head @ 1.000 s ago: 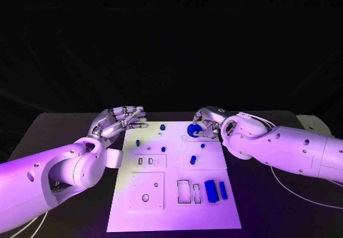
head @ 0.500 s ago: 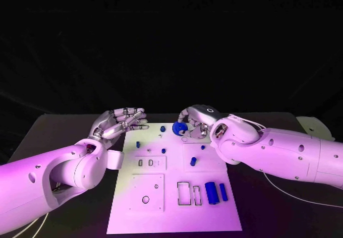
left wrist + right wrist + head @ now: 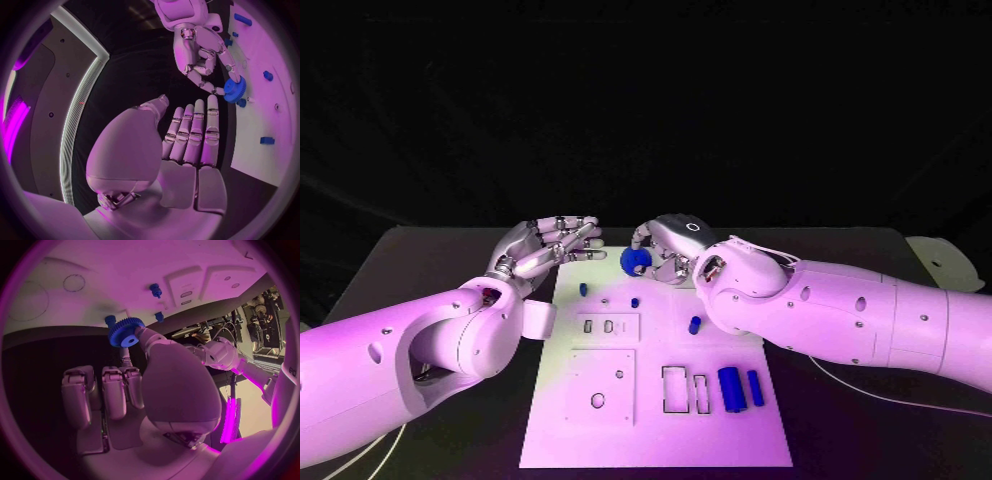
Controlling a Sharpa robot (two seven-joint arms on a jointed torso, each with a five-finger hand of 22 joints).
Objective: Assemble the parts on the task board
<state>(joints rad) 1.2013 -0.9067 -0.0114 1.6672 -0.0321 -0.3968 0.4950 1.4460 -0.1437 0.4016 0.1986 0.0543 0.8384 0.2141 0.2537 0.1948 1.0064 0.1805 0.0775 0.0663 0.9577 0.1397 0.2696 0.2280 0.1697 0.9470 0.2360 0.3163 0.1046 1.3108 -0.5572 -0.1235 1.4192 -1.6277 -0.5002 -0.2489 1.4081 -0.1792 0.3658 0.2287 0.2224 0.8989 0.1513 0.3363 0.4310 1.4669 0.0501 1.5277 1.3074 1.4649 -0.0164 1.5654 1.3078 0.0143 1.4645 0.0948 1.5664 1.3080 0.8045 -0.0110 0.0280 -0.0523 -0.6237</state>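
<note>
We saw the blue gear (image 3: 636, 262) pinched in our right hand (image 3: 669, 248) above the task board (image 3: 656, 400) at frame centre, left hand (image 3: 548, 245) spread empty beside it, gear teeth clear in right wrist view (image 3: 124, 332).

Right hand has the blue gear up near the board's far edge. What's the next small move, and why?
Probably lower the gear onto the blue peg beside it: the right hand pinches it just above the task board, and the left hand holds nothing.
</note>
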